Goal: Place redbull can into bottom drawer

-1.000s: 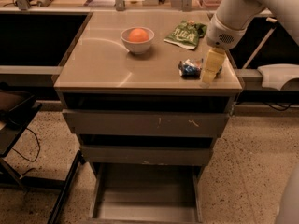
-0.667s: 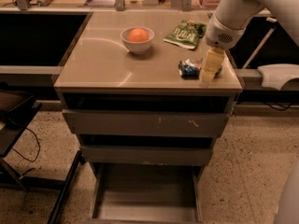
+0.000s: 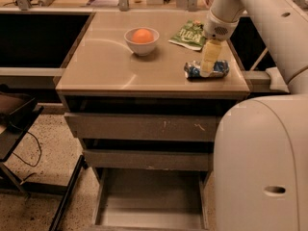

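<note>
The redbull can (image 3: 219,69) lies on its side near the right front corner of the cabinet's tan top, blue and silver. My gripper (image 3: 208,67) comes down from the white arm (image 3: 226,13) onto the middle of the can, so the can shows on both sides of it. The bottom drawer (image 3: 149,211) is pulled out at floor level below the cabinet, and its flat grey floor is bare. The two upper drawers (image 3: 139,126) stand slightly ajar.
A white bowl (image 3: 142,42) holding an orange sits at the middle of the top. A green snack bag (image 3: 188,35) lies behind the can. My large white body (image 3: 260,167) fills the lower right. A black cart (image 3: 14,114) stands at the left.
My gripper has shifted a little left over the can, from its right end to its middle. A large white part of my body has come into view at the lower right.
</note>
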Controlling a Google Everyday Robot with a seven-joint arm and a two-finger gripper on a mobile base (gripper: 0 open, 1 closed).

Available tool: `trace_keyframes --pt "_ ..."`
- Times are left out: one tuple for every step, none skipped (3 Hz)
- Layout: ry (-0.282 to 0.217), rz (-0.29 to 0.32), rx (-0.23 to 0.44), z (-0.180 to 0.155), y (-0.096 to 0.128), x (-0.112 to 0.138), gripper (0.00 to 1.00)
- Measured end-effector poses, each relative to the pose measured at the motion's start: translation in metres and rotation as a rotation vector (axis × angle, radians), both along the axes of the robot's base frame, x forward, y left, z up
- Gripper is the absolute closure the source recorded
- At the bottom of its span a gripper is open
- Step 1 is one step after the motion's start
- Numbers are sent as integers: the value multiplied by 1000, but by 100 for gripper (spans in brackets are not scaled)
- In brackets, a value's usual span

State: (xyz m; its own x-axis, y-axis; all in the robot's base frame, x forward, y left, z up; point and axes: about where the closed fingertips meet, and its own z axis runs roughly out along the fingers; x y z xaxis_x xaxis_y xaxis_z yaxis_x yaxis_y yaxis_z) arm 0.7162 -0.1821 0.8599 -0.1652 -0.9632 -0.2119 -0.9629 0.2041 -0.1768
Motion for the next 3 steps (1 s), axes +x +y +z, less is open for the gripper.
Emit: trace_keyframes --pt "-23 -5 6 2 0 8 0" --pt "7 -2 34 -21 4 6 0" --pt "50 19 57 -47 13 3 0"
